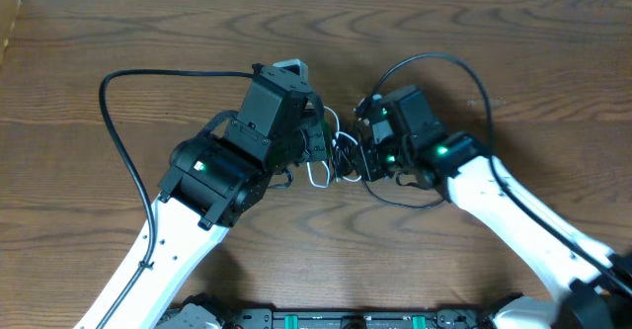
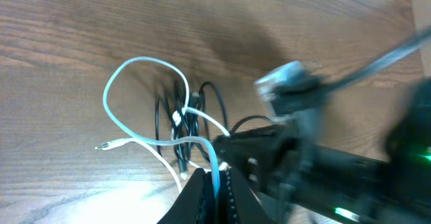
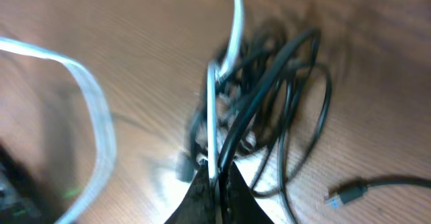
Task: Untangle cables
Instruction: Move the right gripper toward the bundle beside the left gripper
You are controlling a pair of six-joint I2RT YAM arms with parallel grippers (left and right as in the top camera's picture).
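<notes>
cables (image 1: 336, 159) sit bunched mid-frame on the desk (image 1: 494, 33) in overhead, mostly hidden between both arms. left wrist view shows more: white cable (image 2: 155, 59) loops at left, one strand pinched in the left end effector (image 2: 214, 187) at bottom centre, black cables (image 2: 182, 106) tangled behind. right wrist view is blurred: right end effector (image 3: 217, 183) pinches white and black strands, loose plug (image 3: 345, 196) lower right. thick arm lead (image 1: 178, 71) curves upper left in overhead.
</notes>
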